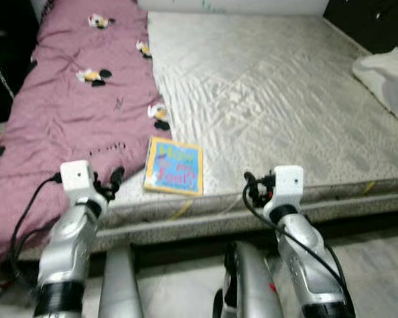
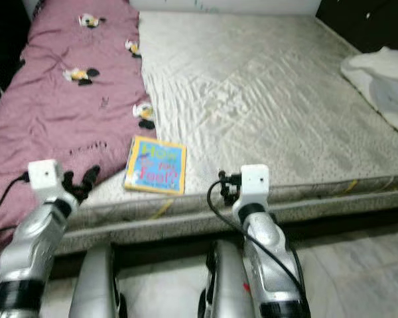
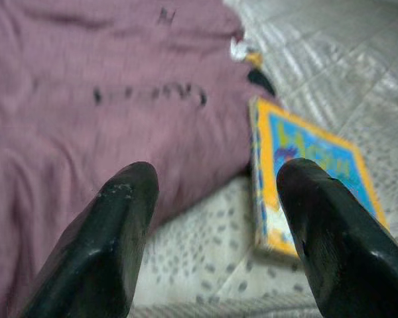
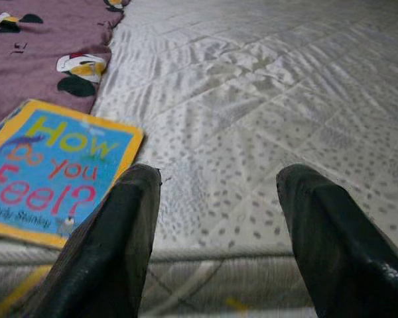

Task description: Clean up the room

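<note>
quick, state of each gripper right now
left gripper: open, holding nothing, at the mattress edge near the book.
right gripper: open, holding nothing, at the mattress edge to the book's right.

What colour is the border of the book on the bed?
Yellow-orange, around a blue cover on the book; the right wrist view shows it best.

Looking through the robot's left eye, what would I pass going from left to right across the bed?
Pink blanket → picture book near the front edge → bare grey mattress → white bundle of cloth at the far right.
</note>
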